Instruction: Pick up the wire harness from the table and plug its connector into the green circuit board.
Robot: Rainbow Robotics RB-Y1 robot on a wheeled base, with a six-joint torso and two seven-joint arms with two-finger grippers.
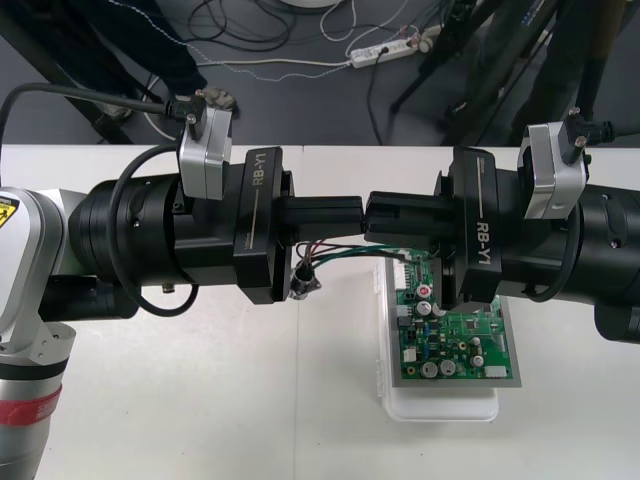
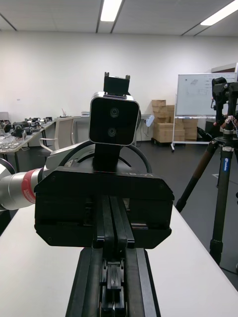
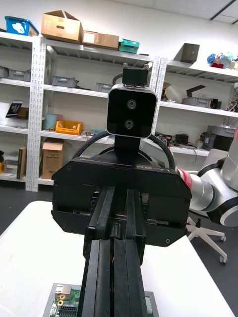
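Wire harness [image 1: 335, 253] light, floppy — we pinch near its end; left gripper [image 1: 356, 216], right gripper [image 1: 372, 220] closed tip-to-tip, perhaps on it.

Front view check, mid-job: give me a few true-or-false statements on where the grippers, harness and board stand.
1. The left gripper and right gripper meet tip to tip above the table. True.
2. The green circuit board lies bare on the table. False: it sits on a white base.
3. The wire harness lies far from both grippers. False: its wires run just below where they meet.
4. The right gripper's body covers part of the board's far end. True.
5. The metal socket rests on the board. False: it is under the left gripper, beside the board.
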